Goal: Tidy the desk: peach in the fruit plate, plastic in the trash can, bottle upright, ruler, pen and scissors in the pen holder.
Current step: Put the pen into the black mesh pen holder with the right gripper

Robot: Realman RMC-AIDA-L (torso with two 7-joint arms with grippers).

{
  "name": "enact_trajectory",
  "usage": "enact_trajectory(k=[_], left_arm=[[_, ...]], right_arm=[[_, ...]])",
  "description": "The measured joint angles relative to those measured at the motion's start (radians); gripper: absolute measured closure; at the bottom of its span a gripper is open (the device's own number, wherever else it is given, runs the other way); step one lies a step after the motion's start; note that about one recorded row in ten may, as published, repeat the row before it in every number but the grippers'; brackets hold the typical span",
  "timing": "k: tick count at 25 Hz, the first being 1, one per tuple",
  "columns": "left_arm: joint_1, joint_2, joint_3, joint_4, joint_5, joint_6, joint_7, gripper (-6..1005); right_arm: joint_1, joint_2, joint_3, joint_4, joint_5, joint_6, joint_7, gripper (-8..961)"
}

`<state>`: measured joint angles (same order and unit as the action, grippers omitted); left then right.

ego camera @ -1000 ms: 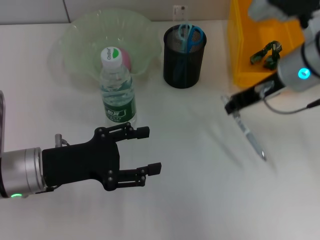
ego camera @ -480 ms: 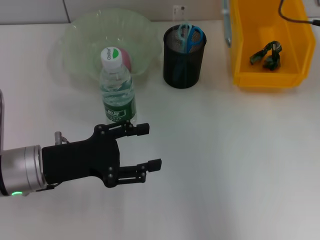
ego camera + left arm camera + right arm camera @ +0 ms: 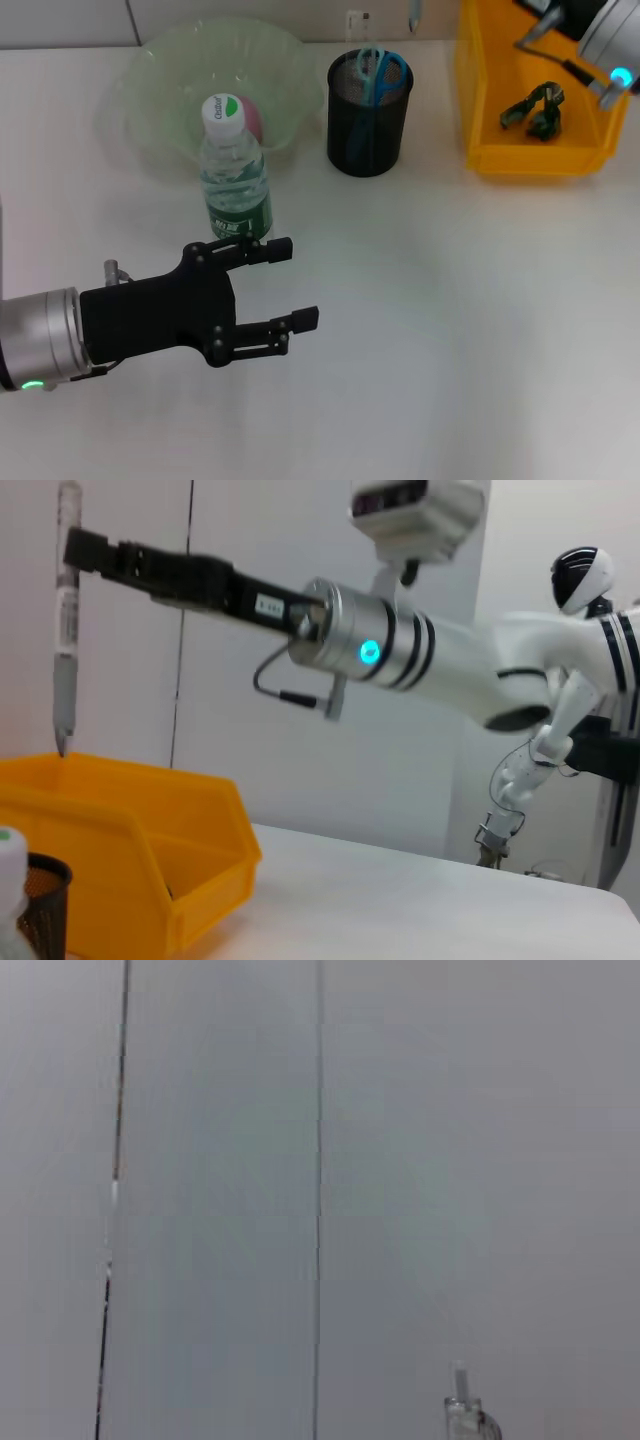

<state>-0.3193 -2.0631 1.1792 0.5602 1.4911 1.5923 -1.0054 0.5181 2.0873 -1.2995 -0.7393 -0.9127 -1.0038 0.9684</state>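
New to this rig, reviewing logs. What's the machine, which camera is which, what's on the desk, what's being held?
It is a two-armed robot. The head view looks down on the desk; each wrist carries its own camera. The left gripper hovers open and empty near the upright bottle. The right gripper, seen from the left wrist camera, holds a pen hanging tip-down, high above the desk. On the desk: a green fruit plate with the peach, a black pen holder containing scissors, and a yellow bin holding crumpled plastic. The right wrist view shows mostly wall.
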Motion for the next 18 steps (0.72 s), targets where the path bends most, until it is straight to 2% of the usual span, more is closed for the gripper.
enact_trajectory(k=[3, 8, 13, 18], left_arm=[[0.006, 0.0, -0.008, 0.0, 0.0, 0.0, -0.001, 202], [0.011, 0.001, -0.011, 0.0, -0.005, 0.001, -0.005, 202], [0.012, 0.001, -0.013, 0.0, -0.006, 0.003, -0.014, 202], [0.011, 0.002, -0.013, 0.001, -0.006, 0.003, -0.019, 202]], right_arm=[[0.034, 0.003, -0.089, 0.144, 0.146, -0.023, -0.2, 773], [0.087, 0.005, -0.175, 0.25, 0.26, -0.008, -0.27, 771], [0.135, 0.005, -0.183, 0.323, 0.274, 0.03, -0.273, 769], [0.149, 0.005, -0.186, 0.344, 0.276, 0.077, -0.266, 767]])
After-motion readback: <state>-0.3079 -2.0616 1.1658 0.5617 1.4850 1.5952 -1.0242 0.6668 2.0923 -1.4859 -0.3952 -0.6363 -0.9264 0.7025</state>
